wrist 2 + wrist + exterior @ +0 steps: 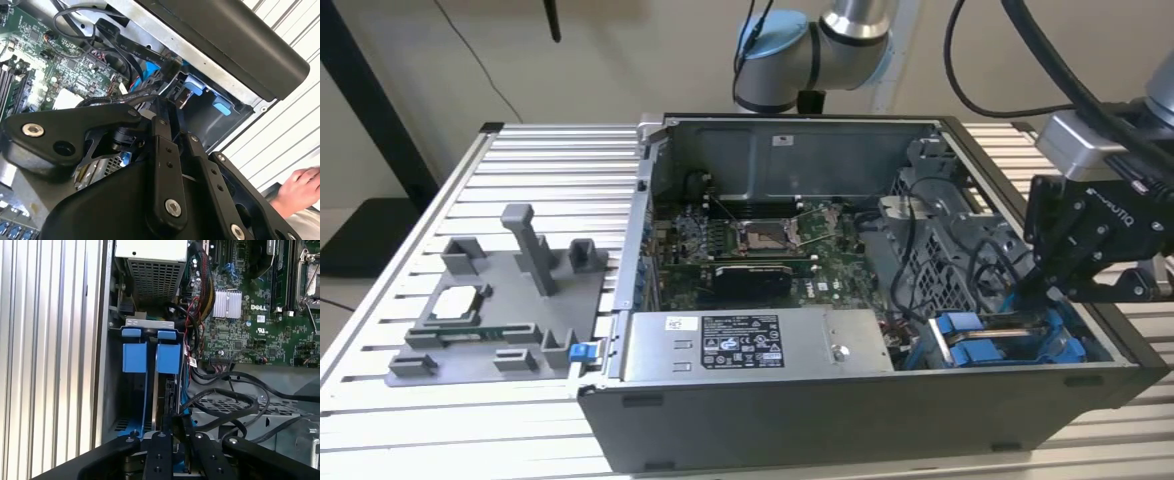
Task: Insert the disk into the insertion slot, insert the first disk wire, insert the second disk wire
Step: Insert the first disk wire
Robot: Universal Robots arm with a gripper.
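The disk stands edge-on in its blue carrier inside the insertion slot, the grey bay at the open case's front corner on the exterior view's right. A second blue carrier sits beside it. My gripper is at the disk's rear end, its fingers drawn close together on a black disk wire. The exterior view shows the gripper reaching down over the blue fittings of the bay. What lies between the fingertips is mostly hidden.
Loose black cables loop beside the bay over a perforated metal plate. The labelled power-supply box and the motherboard fill the case. A grey fixture stands on the slatted table. A person's hand rests outside the case.
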